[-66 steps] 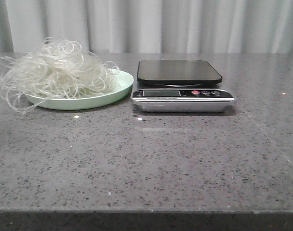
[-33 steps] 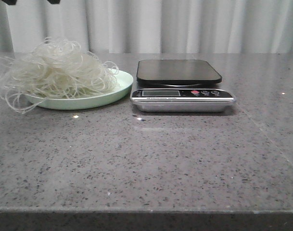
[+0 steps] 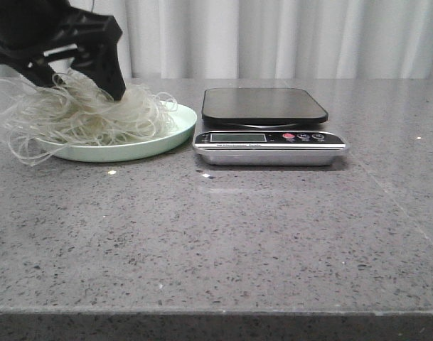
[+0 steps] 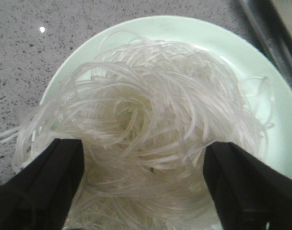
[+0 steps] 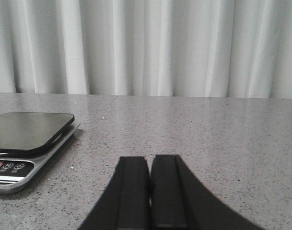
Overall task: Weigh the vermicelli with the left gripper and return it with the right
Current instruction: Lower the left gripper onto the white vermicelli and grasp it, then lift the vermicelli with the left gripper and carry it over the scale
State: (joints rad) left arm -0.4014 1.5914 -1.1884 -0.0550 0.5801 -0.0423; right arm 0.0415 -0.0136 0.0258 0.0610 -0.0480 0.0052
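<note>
The vermicelli (image 3: 88, 117), a fluffy tangle of whitish strands, lies on a pale green plate (image 3: 170, 136) at the left of the table. My left gripper (image 3: 77, 85) is down on the tangle, open, with one black finger on each side of it. In the left wrist view the fingers (image 4: 50, 182) straddle the vermicelli (image 4: 146, 129) on the plate (image 4: 193, 33). The scale (image 3: 269, 128), with a black platform and silver front, stands right of the plate. My right gripper (image 5: 149, 165) is shut and empty, low over the table right of the scale (image 5: 26, 141).
Stray noodle loops (image 3: 13, 153) hang over the plate's left rim onto the grey speckled table (image 3: 223, 234). A white curtain (image 3: 273, 35) hangs behind the table. The table's front edge runs along the bottom of the front view.
My left gripper has come down from above into the front view and now sits open around the top of the vermicelli, pressing the tangle a little flatter. The scale and plate have not moved.
</note>
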